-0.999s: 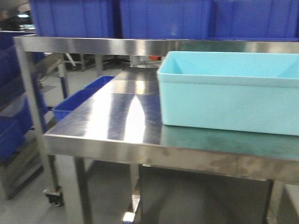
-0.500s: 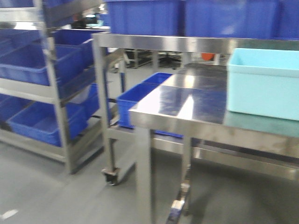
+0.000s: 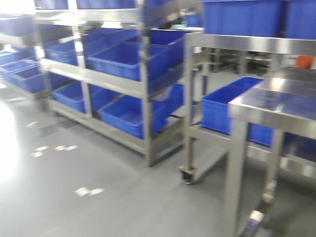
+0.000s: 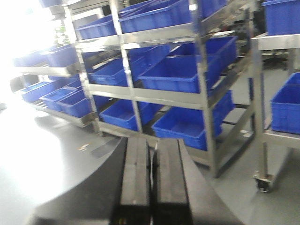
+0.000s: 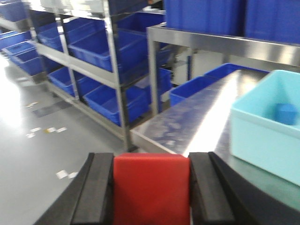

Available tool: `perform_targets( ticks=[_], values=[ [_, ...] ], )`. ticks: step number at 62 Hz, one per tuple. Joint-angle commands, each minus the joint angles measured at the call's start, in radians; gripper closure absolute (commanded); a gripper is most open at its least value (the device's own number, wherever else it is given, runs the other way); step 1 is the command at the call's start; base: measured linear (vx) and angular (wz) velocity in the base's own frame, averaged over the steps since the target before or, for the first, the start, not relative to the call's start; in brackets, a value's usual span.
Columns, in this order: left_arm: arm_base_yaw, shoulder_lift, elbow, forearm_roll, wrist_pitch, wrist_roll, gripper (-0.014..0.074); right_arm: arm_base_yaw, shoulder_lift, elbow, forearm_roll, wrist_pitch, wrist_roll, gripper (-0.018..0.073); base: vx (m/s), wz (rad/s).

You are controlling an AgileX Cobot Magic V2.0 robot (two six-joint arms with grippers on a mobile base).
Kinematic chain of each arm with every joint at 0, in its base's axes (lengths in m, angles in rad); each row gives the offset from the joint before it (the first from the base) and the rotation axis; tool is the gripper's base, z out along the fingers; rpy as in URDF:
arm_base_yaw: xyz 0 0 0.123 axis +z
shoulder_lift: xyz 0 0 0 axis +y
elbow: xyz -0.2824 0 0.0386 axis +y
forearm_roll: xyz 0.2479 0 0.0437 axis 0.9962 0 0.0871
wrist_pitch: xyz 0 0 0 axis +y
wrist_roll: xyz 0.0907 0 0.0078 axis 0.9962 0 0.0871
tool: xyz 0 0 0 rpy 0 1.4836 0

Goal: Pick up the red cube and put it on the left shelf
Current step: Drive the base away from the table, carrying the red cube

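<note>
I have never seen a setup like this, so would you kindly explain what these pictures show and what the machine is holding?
This is a mobile robot with two arms, each ending in a two-fingered gripper. One picture looks forward from the robot's body. It shows the left shelf, a tall steel rack filled with blue crates, next to a steel table. The other two pictures come from cameras on the wrists. The left gripper is shut with nothing in it. The right gripper is clamped on the red cube. Beyond it, the table carries a light blue bin with a small blue object inside.
</note>
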Motion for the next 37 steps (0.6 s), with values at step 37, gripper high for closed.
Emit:
perform_targets(
  ticks=[37],
  values=[
    [-0.005,0.000,0.022,-0.005,-0.090,0.001,0.0491,-0.005,0.005,-0.029,-0.014,-0.091,-0.006,0.0503,-0.19,0.55]
  ],
)
